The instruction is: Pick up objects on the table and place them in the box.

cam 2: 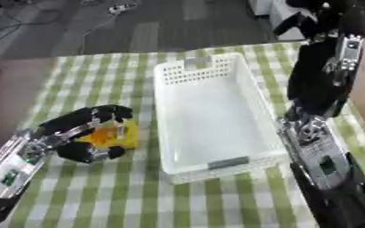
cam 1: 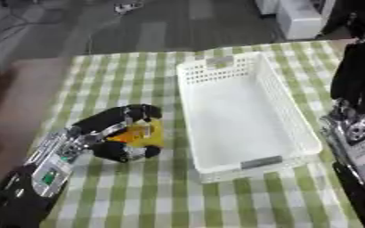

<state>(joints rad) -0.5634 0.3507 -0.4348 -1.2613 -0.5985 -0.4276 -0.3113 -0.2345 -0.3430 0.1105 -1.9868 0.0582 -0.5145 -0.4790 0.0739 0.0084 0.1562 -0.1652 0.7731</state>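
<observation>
Left robot hand (cam 1: 119,133) is open over a yellow object (cam 1: 143,133), fingers and thumb apart, at about 9 o'clock from the box (cam 1: 291,118). The object looks like a soft yellow-and-orange packet or toy; too blurred to say which. It sits low on the surface (cam 1: 240,200), on the green checked cloth or barely off it; I can't tell which. Wrapping the fingers around from the far side makes sense: the hand comes in from 7 o'clock, so the curl would cage the object against the palm for a lift.

The box is a white perforated basket, long axis running roughly 12 to 6 o'clock, nothing visible inside. It lies just beside the yellow object, so the carry is short: up, then toward 3 o'clock over the near wall.

Right robot hand (cam 2: 306,129) hangs at 3 o'clock, beside the box's right rim, holding nothing; whether its fingers are curled or straight I cannot tell, as the forearm covers most of it. It seems parked clear of the box opening so the left arm has room.

Stage judged: grasp, lift and transfer pending. Risk: a soft object could slip or snag on the box wall if lifted too low.
</observation>
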